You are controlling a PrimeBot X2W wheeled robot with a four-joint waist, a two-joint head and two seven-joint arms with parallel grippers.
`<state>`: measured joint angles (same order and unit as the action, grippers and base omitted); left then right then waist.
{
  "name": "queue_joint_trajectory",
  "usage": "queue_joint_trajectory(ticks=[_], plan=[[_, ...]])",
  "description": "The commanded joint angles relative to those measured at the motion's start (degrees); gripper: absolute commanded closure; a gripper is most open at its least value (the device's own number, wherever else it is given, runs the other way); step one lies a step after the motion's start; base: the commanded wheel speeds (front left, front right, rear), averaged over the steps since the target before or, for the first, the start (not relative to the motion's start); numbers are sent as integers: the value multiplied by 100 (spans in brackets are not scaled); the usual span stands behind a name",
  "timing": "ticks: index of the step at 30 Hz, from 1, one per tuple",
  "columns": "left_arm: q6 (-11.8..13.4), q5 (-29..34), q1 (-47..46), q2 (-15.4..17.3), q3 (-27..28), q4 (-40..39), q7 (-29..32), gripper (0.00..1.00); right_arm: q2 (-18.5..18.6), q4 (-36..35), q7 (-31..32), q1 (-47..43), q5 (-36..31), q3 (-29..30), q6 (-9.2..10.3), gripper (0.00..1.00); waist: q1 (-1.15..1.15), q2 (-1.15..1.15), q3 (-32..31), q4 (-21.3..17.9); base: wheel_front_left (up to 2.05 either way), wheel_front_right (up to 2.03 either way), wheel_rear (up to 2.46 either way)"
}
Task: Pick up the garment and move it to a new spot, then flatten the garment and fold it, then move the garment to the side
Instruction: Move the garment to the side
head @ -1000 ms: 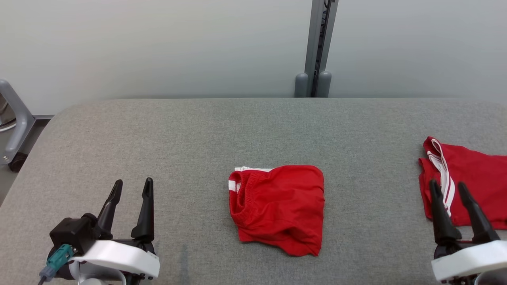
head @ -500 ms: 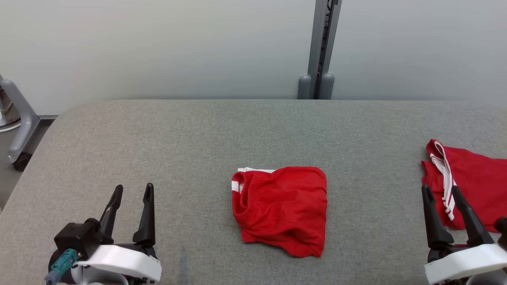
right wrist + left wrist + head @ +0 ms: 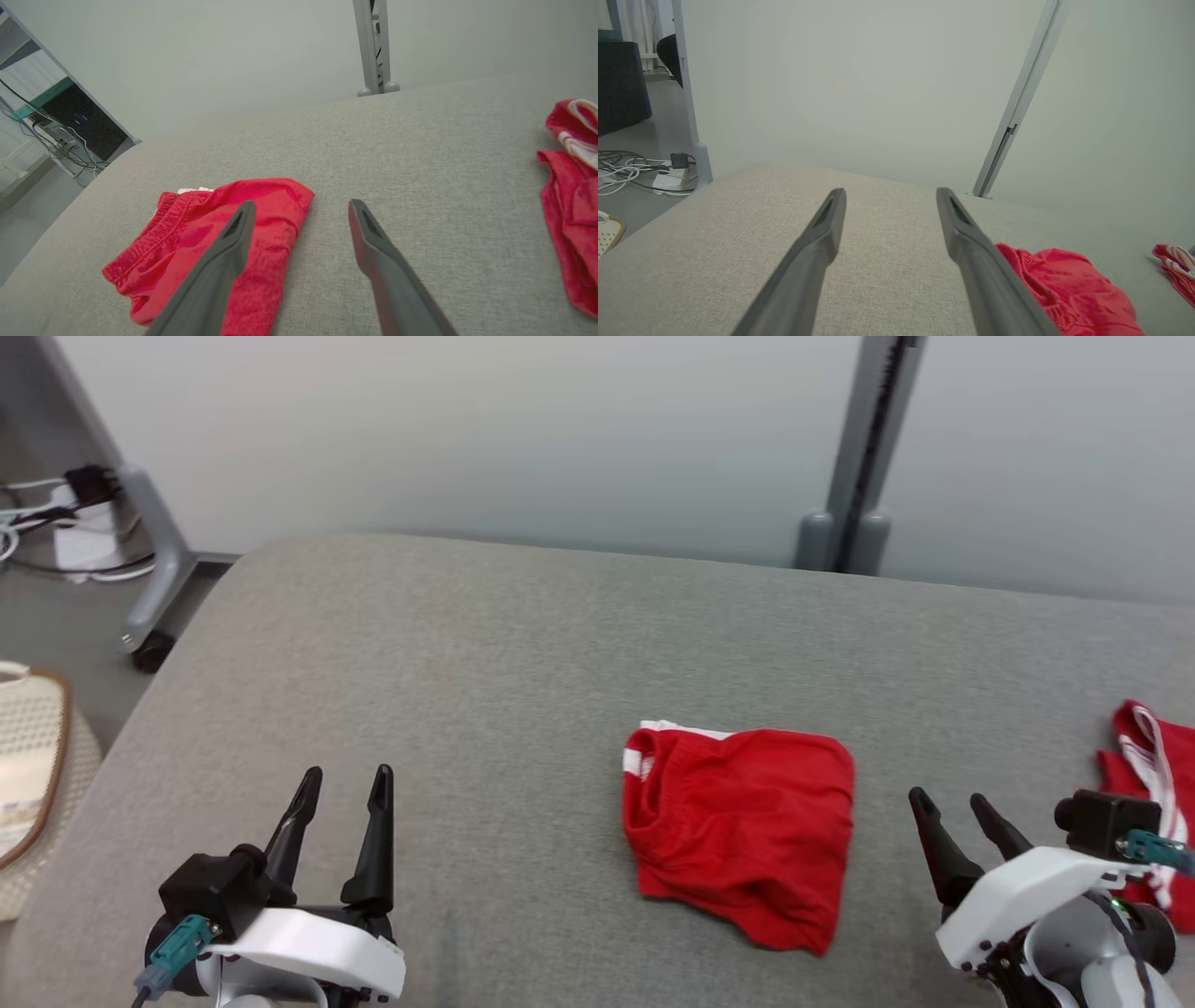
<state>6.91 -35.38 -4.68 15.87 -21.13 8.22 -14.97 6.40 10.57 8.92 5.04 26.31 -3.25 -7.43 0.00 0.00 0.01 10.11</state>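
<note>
At the far left, on the floor beside the table, sits a pale woven item (image 3: 26,784) with a brown rim. It may be a basket, but what it holds cannot be told. Behind it stand a grey metal leg (image 3: 154,560) on a castor and a tangle of cables (image 3: 47,523).

The grey padded table (image 3: 485,653) spans the rest of the scene. Over its near left corner is the left gripper (image 3: 346,775). Its two dark fingers are spread wide with only bare fabric between them, and it holds and touches nothing.

Right of the middle lies the folded red garment (image 3: 742,831), a rough square. Its elastic waistband and a strip of white trim face left, and its lower edge is rumpled. A grey post (image 3: 864,448) rises behind the table's far edge.

Just right of the garment is the right gripper (image 3: 948,797), angled up and to the left. Its jaws are parted wide and empty, and its tips are near the garment's right edge but clear of it. At the right edge lies a second red garment (image 3: 1153,775) with white stripes, partly behind the right wrist.
</note>
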Motion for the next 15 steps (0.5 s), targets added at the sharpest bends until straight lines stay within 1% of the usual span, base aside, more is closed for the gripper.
queue_joint_trajectory(ticks=[1, 2, 7, 11, 15], plan=[[-28, -6, -71, 30, 16, 28, -8, 0, -50, 208, 104, 175, 61, 34, -13, 0, 0, 0, 57, 286, 0, 0, 0], [-29, -14, -97, 43, 23, 52, -6, 0, -115, 532, 219, 374, 41, 100, -13, 0, 0, 0, 97, 451, 0, 0, 0], [-65, -12, -189, 39, 8, 65, -5, 0, -210, 1368, 418, 807, -94, 357, -13, 0, 0, 0, 234, 817, 0, 0, 0], [-76, -19, -222, 37, 4, 82, -4, 0, -264, 2009, 698, 1059, -158, 577, -13, 0, 0, 0, 336, 1024, 0, 0, 0], [-86, -29, -237, 45, 21, 101, -7, 0, -317, 2585, 1132, 1186, -263, 748, -13, 0, 0, 0, 368, 1120, 0, 0, 0]])
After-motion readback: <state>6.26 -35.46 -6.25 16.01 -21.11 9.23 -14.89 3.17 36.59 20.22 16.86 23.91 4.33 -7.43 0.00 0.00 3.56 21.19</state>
